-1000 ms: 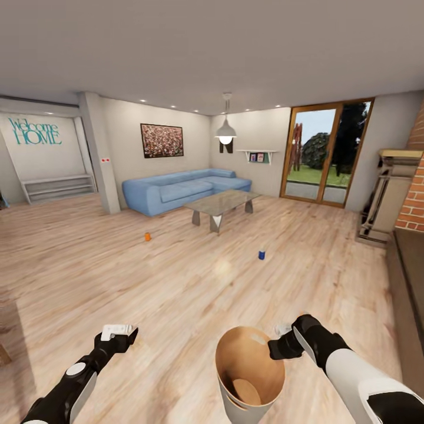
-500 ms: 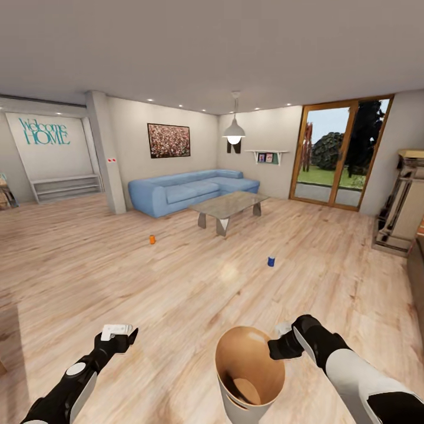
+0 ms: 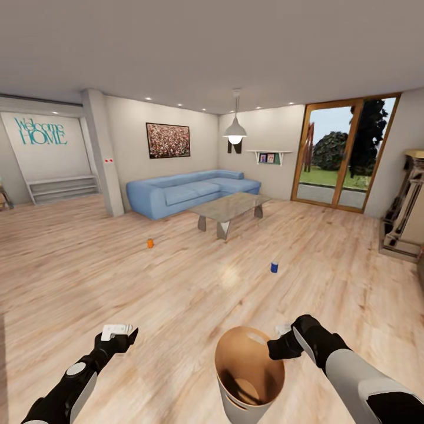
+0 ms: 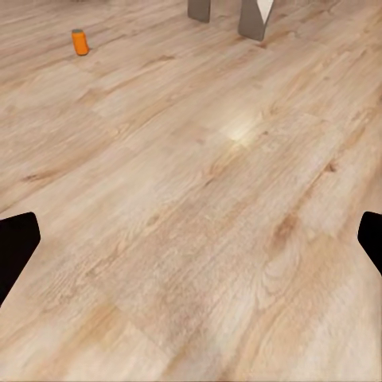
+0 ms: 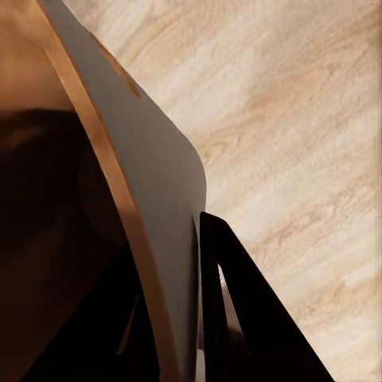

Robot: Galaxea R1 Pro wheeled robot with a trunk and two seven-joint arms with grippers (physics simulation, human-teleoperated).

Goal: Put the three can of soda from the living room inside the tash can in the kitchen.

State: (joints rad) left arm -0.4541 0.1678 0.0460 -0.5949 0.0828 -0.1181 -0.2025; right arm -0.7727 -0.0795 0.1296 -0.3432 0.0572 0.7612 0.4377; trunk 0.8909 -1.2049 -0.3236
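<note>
I carry the bin [image 3: 249, 377], its rim pinched in my right gripper [image 3: 281, 347], left gripper [image 3: 118, 334] open and empty, and next must reach the blue can [image 3: 274, 267].

A light wooden plank floor [image 3: 194, 282] is seen across the room, with a bright glare spot on it. A blue corner sofa [image 3: 188, 191] is set against the far walls, and a glass-topped coffee table [image 3: 231, 207] is placed just in front of it. A framed picture [image 3: 168, 140] is hung above the sofa. A white pendant lamp [image 3: 235, 129] is suspended over the table. A small wall shelf [image 3: 270, 156] is fixed beside a wood-framed glass door [image 3: 347, 154], through which greenery is shown. Teal "Welcome HOME" lettering [image 3: 40, 131] is displayed on the left wall above a low white shelf [image 3: 59, 187]. 2 table legs [image 4: 231, 12] are seen in the left wrist view.
</note>
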